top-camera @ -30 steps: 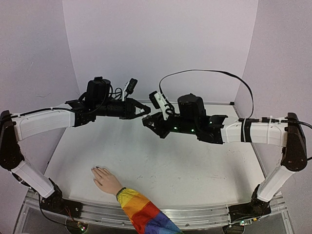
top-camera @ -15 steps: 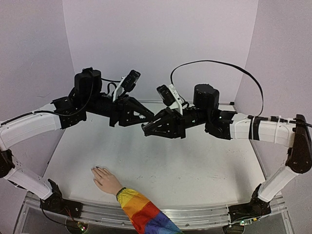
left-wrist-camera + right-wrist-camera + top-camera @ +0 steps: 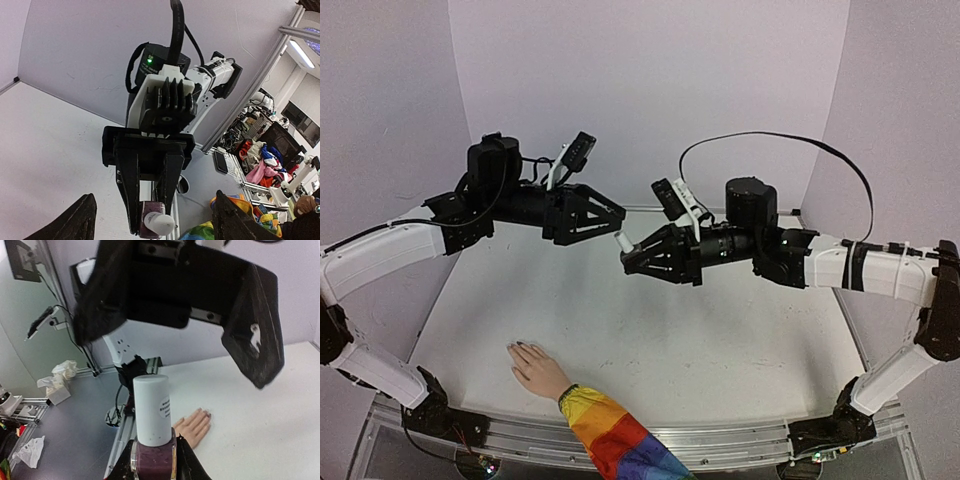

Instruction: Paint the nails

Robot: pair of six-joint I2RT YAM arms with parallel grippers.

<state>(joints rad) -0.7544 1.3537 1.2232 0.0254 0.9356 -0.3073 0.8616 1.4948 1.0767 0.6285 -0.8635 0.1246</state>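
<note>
A small dark purple bottle point(image 3: 152, 460) with a white cap point(image 3: 151, 410) is gripped at its body by my shut right gripper point(image 3: 153, 462), high above the table's middle. My left gripper point(image 3: 155, 196) stands open facing it, its fingers point(image 3: 252, 335) spread wide on either side of the cap without touching it. In the top view the left gripper point(image 3: 618, 225) and right gripper point(image 3: 628, 262) meet nose to nose, with the cap point(image 3: 623, 243) between them. The pale hand point(image 3: 538, 368) lies flat at the near left, its nails point(image 3: 516, 346) looking dark at the fingertips.
A rainbow-striped sleeve point(image 3: 615, 435) runs off the near edge of the white table point(image 3: 720, 350). A metal rail point(image 3: 720, 440) borders the front. A black cable point(image 3: 790, 150) loops above the right arm. Lilac walls close the back and sides.
My left gripper has gone from shut at the cap to wide open. The right gripper, still holding the bottle, has shifted slightly right and down.
</note>
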